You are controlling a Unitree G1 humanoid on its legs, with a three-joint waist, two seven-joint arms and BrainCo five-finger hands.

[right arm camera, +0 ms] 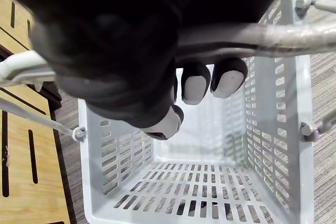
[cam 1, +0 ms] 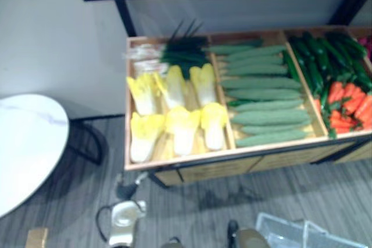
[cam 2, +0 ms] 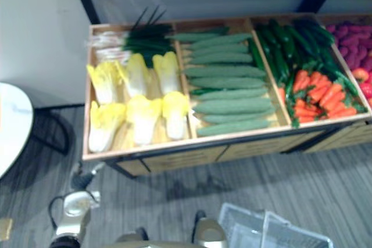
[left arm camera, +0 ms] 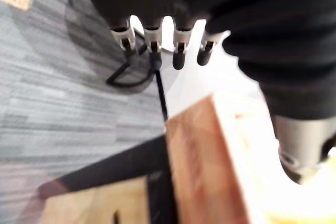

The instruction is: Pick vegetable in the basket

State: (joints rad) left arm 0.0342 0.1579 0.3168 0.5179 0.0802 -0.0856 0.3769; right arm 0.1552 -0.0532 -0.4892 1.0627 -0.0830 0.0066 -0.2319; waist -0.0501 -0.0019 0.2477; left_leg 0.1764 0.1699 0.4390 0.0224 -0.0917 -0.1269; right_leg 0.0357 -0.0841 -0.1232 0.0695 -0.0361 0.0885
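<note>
Plainly six cabbages (cam 1: pixel 182 129) — one basket (right arm camera: pixel 126 150) (right hand (right arm camera: pixel 121 40) gripping).

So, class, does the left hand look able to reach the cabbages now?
Probably yes: the left hand is empty, fingers straight, by the near corner of the stand, and the cabbages lie uncovered in its leftmost compartment.

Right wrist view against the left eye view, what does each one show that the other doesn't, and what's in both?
Right wrist view: the right robot hand curled round the basket handle, and the basket's inside, holding nothing. Left eye view: cabbages, cucumbers and carrots in the stand, plus a white table. Both: the basket, the stand's wooden front and the grey floor.
</note>
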